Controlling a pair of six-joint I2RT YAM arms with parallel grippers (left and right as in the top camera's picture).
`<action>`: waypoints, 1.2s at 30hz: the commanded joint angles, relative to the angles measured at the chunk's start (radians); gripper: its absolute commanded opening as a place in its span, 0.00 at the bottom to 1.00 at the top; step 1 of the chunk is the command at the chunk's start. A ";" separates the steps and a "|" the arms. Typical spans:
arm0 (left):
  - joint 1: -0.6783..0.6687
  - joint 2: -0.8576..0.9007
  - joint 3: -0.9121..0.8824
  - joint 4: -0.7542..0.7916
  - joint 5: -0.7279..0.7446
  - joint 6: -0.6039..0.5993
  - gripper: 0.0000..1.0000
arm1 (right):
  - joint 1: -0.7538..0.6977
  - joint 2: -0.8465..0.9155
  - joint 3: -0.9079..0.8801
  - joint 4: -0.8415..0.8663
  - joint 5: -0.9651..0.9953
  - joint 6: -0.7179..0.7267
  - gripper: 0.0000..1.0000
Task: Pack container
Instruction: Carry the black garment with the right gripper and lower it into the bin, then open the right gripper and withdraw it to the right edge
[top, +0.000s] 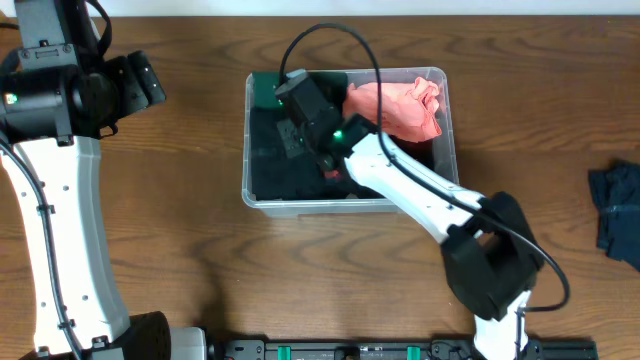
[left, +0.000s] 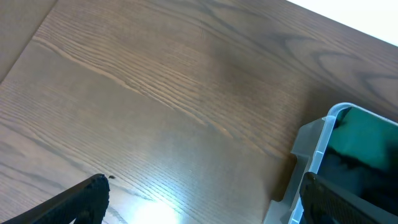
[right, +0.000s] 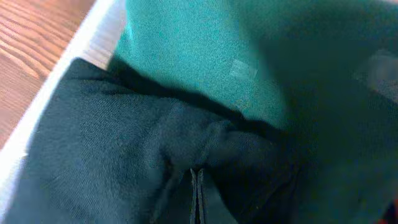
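Mostly packed: container holds dark cloth, green cloth, pink cloth; blue cloth not yet in; right gripper inside, grip cannot tell; left gripper spread, empty

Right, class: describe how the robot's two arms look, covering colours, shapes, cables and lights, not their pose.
Both have long white links and bulky black joint housings. The left arm has a thin cable along its link and a green light on its housing. The right arm has a looping black cable and a green wrist light. The left jaws are black.
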 joint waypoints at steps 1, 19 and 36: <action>0.003 0.006 -0.006 -0.001 -0.011 0.002 0.98 | 0.009 0.068 0.010 -0.026 0.005 -0.011 0.01; 0.003 0.006 -0.006 -0.001 -0.011 0.002 0.98 | -0.035 -0.320 0.021 -0.096 0.097 -0.011 0.99; 0.003 0.006 -0.006 -0.001 -0.011 0.002 0.98 | -0.792 -0.639 0.014 -0.866 0.142 0.387 0.99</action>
